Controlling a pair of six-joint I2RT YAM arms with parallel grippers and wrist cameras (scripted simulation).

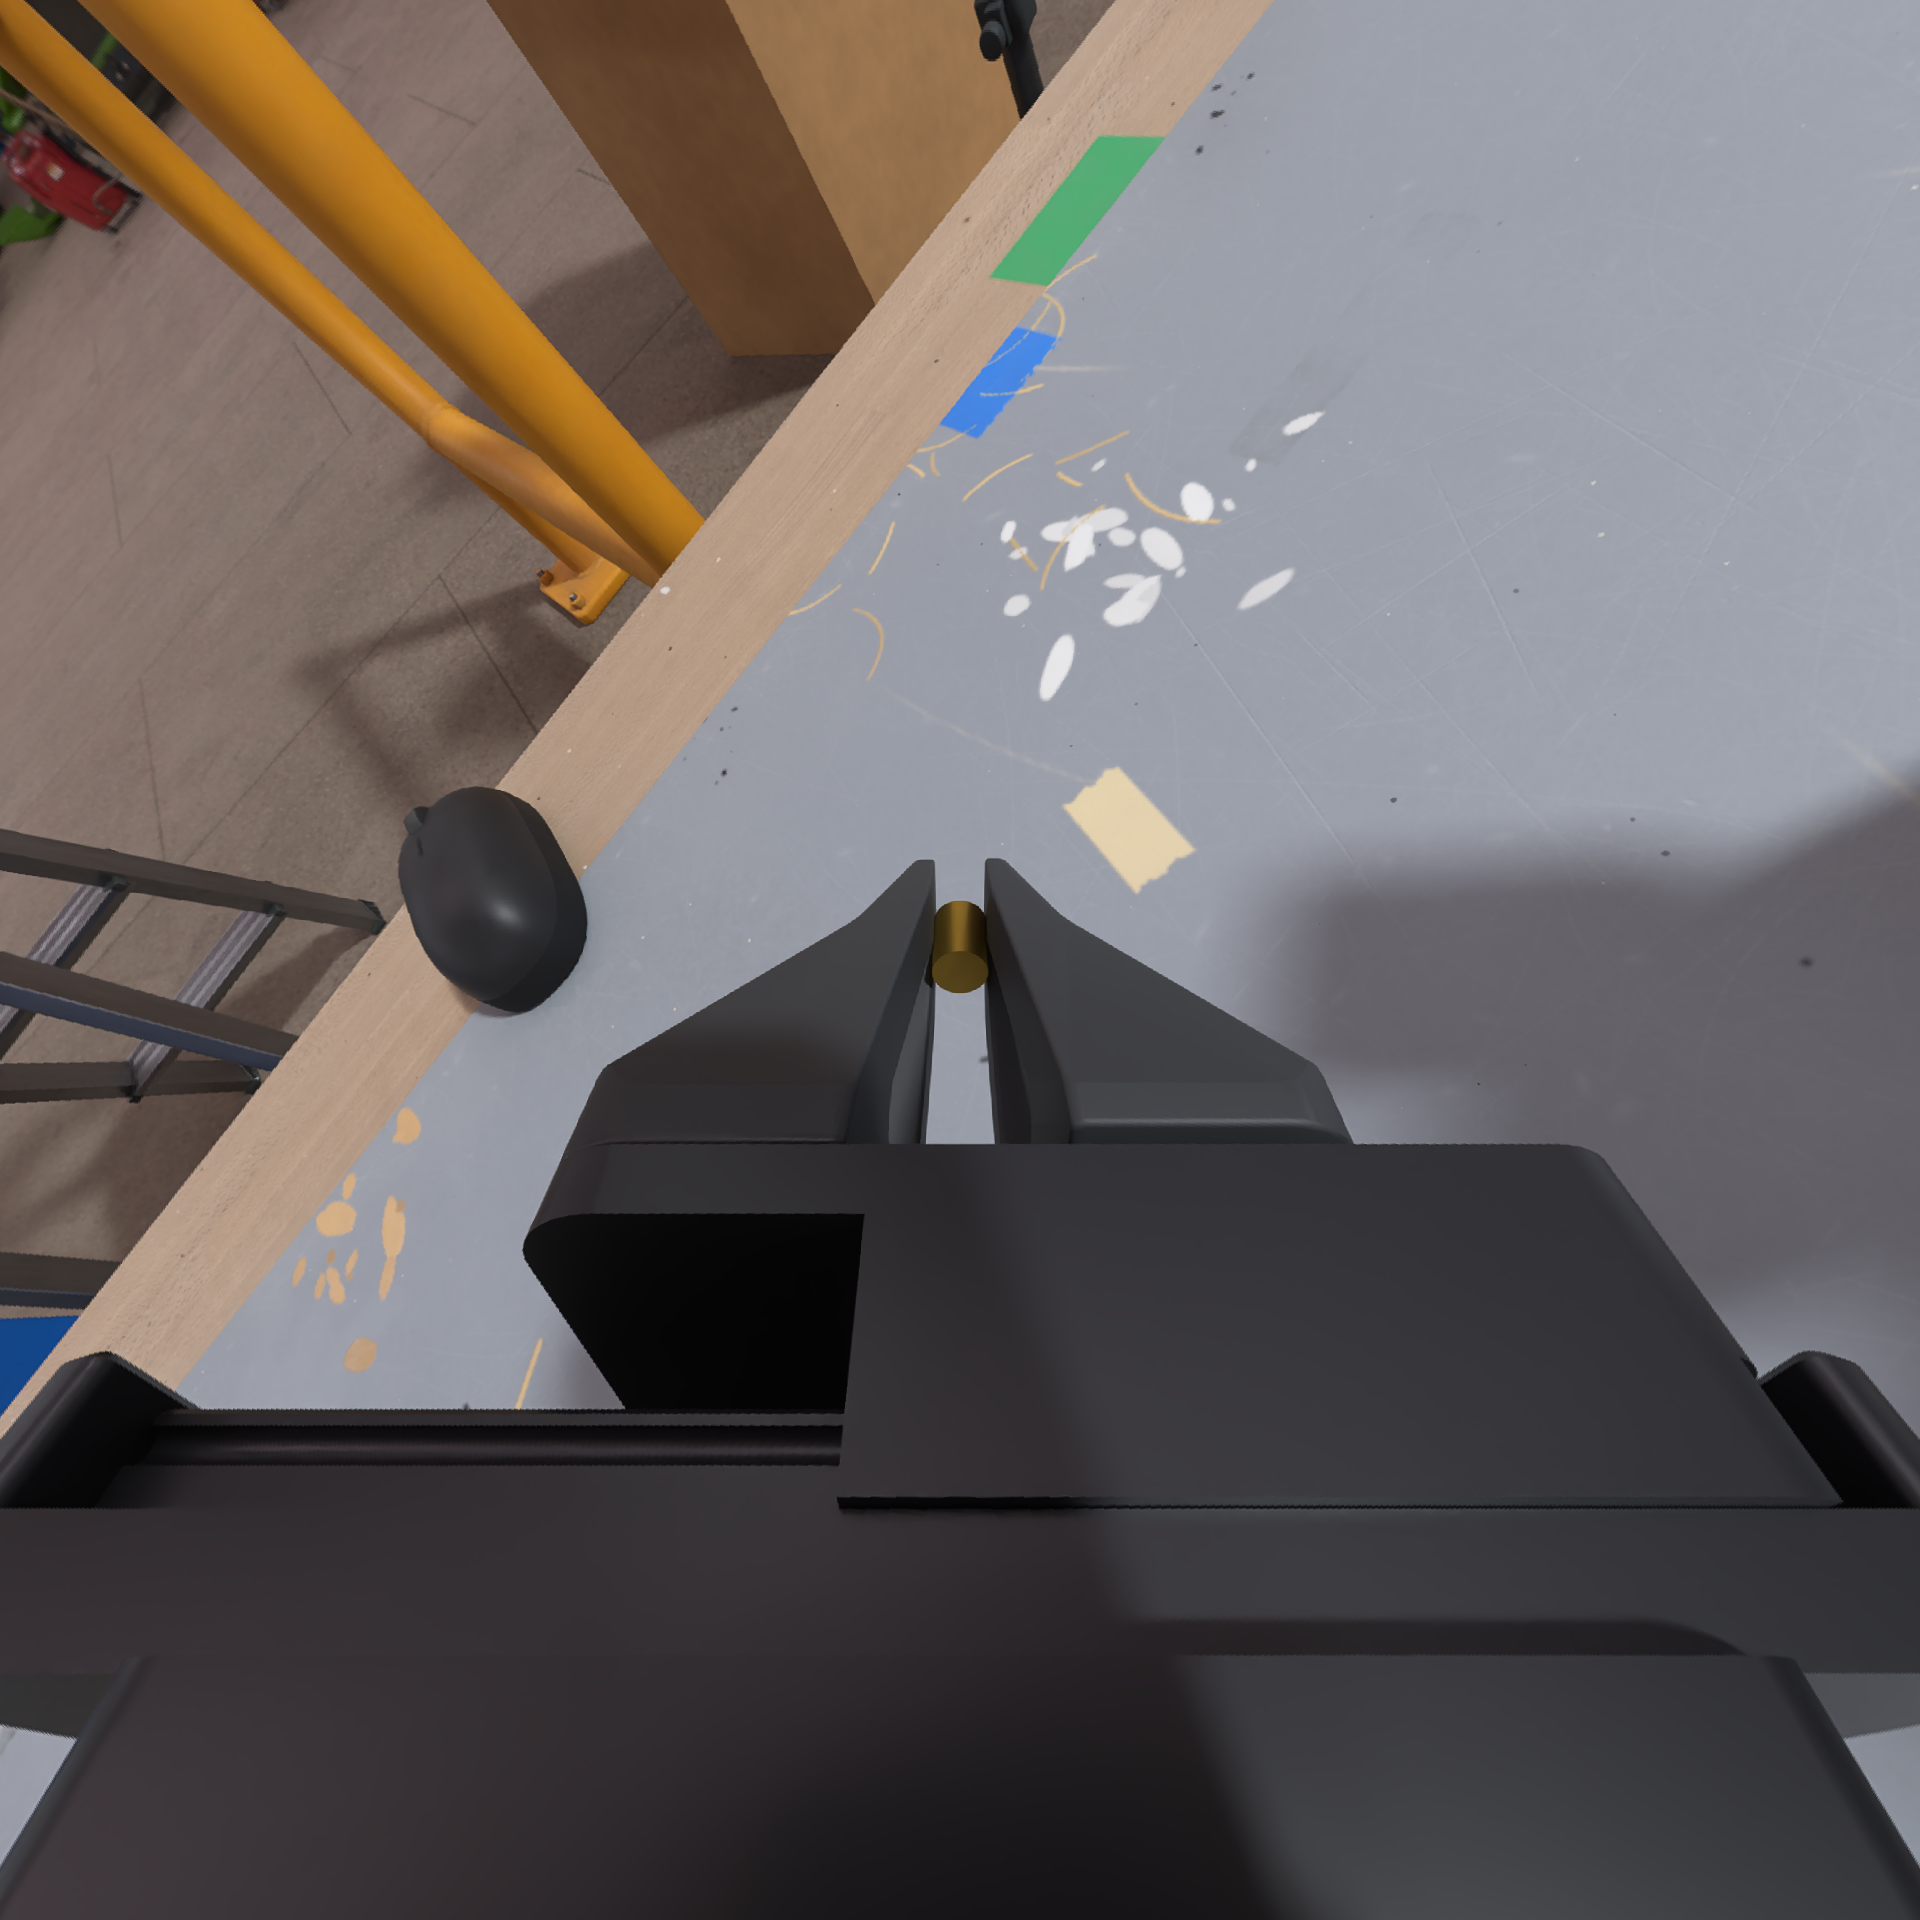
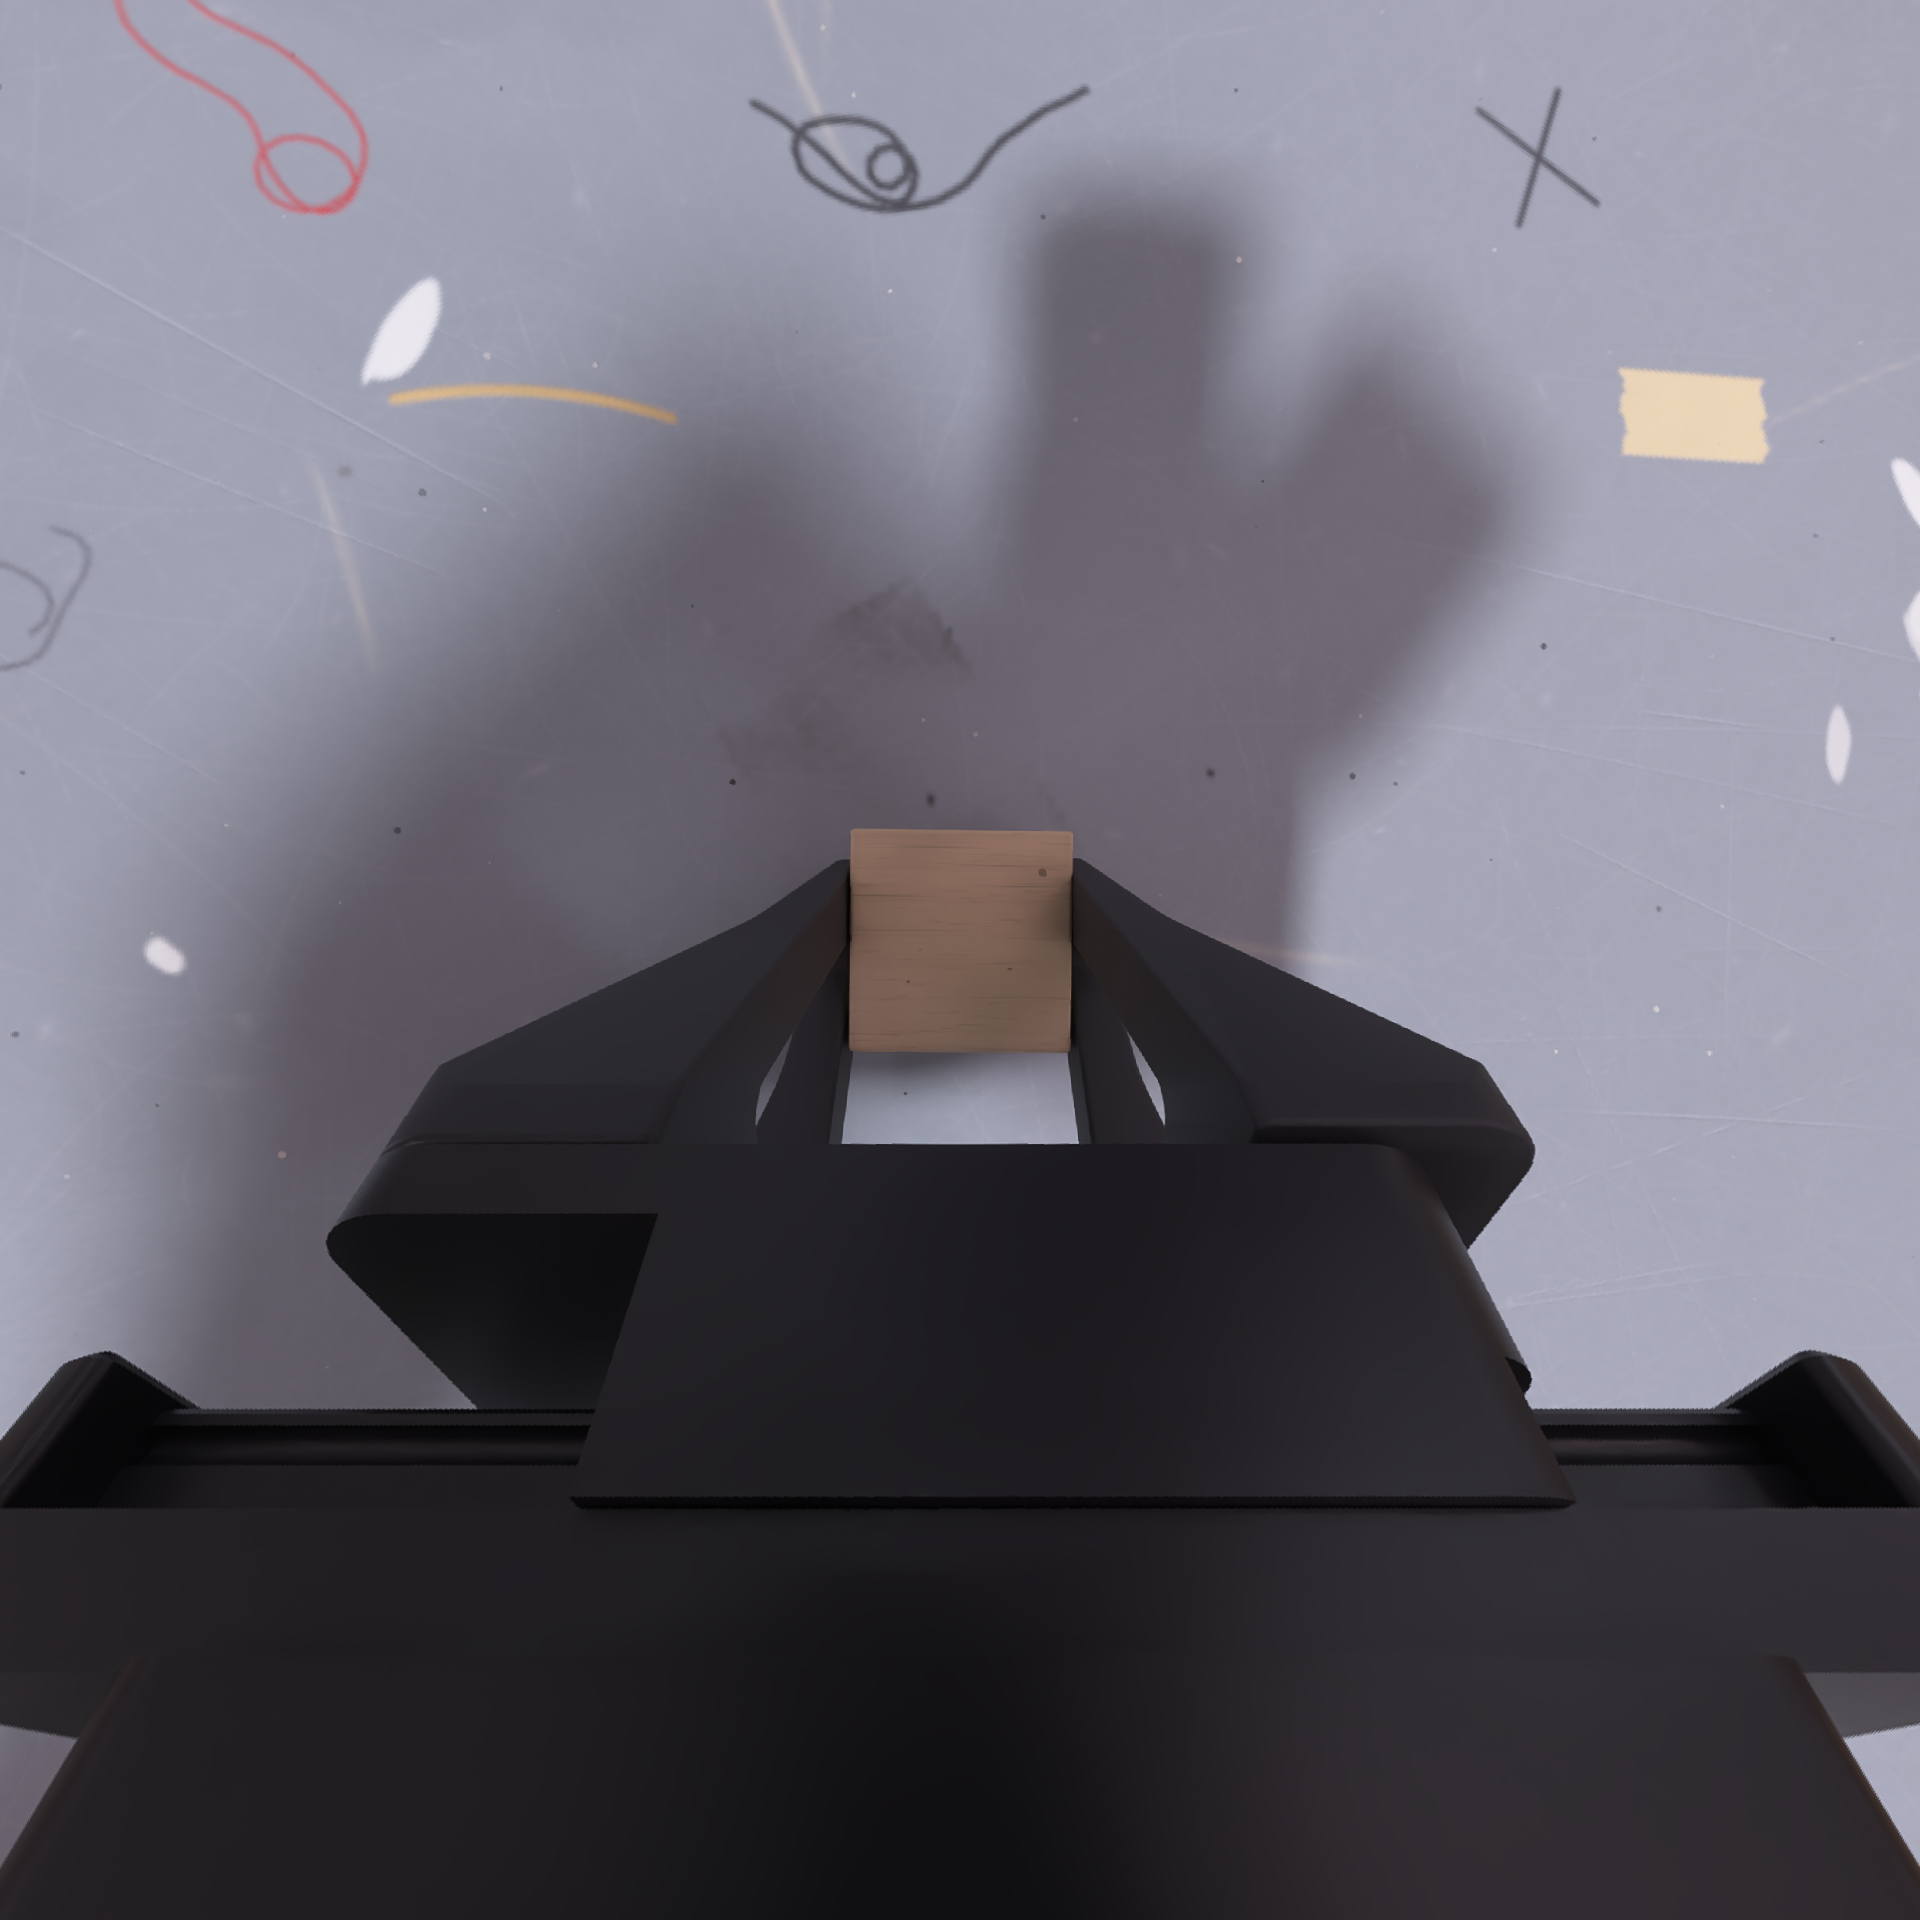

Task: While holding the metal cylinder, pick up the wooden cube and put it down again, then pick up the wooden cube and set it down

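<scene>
In the left wrist view my left gripper (image 1: pixel 959 883) is shut on a small brass-coloured metal cylinder (image 1: pixel 958 945), held between the black fingers above the grey table (image 1: pixel 1455 520). In the right wrist view my right gripper (image 2: pixel 961 868) is shut on the pale wooden cube (image 2: pixel 960 940), gripped by its two side faces. The cube hangs above the grey table (image 2: pixel 623 675); the gripper's shadow falls on the surface well beyond it. Neither gripper shows in the other's view.
A black computer mouse (image 1: pixel 490 899) lies at the table's wooden edge (image 1: pixel 727 582). Green (image 1: pixel 1075 208), blue (image 1: pixel 1000 382) and beige (image 1: pixel 1127 828) tape patches mark the surface. Beyond the edge are an orange rail (image 1: pixel 416 312) and a wooden cabinet (image 1: pixel 790 156). Another beige tape patch (image 2: pixel 1691 414) lies at the right.
</scene>
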